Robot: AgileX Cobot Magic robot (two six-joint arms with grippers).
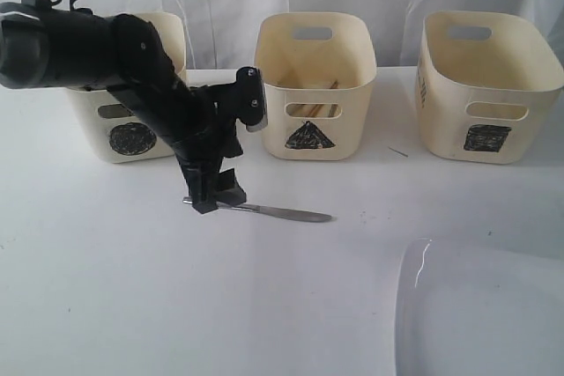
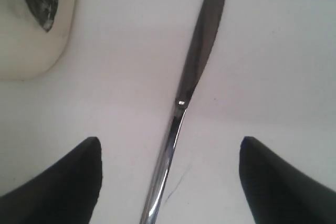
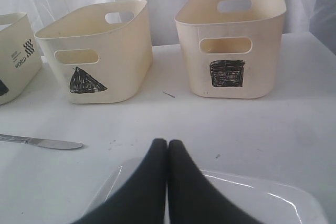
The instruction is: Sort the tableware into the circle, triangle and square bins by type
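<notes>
Currently, in the exterior view, my left gripper point(image 1: 214, 202) stands low over the table point(image 1: 106, 288) at the handle end of the steel knife point(image 1: 286, 212). The knife lies flat, left of centre and about midway between the far and near edges, with its blade toward the right edge. Along the far edge stand the circle bin point(image 1: 167, 41), partly hidden by my left arm point(image 1: 132, 59), the triangle bin point(image 1: 352, 112) at the middle and the square bin point(image 1: 441, 112) toward the right. Wooden chopsticks point(image 1: 310, 111) show through the triangle bin's handle slot. The white plate point(image 1: 493, 314) occupies the near right corner. In the left wrist view, my jaws are spread wide, one on each side of the knife point(image 2: 194, 72). The handle runs between them and neither jaw touches it. A corner of the triangle bin point(image 2: 26, 45) is just beside the blade. In the right wrist view, my right gripper point(image 3: 167, 144) has its jaws pressed together with nothing between them, and it hangs above the plate point(image 3: 273, 198). Beyond it stand the triangle bin point(image 3: 121, 77) and the square bin point(image 3: 262, 72). The knife point(image 3: 44, 142) lies well apart from this gripper.
</notes>
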